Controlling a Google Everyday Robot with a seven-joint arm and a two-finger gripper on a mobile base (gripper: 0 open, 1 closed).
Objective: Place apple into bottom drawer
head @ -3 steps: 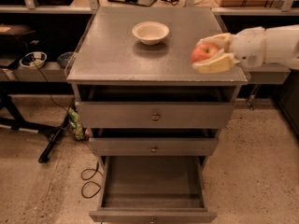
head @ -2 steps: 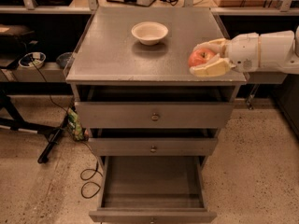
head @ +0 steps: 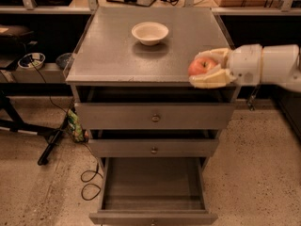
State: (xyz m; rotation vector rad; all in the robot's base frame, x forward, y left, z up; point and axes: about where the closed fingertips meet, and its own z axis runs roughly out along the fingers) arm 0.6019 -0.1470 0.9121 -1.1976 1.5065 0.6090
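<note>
My gripper (head: pixel 203 69) is shut on the red apple (head: pixel 200 66) and holds it over the front right edge of the cabinet top (head: pixel 117 55). The white arm (head: pixel 268 67) reaches in from the right. The bottom drawer (head: pixel 153 185) is pulled out and open, its inside bare. It lies below and to the left of the apple. The two drawers above it are shut.
A cream bowl (head: pixel 149 33) stands at the back middle of the cabinet top. Black cables (head: pixel 89 180) and a stand leg (head: pixel 51 142) lie on the floor to the left of the cabinet. Shelves with small items run behind.
The gripper with the apple has moved left and toward the cabinet's front edge, a little lower than before. The drawer and bowl have not moved.
</note>
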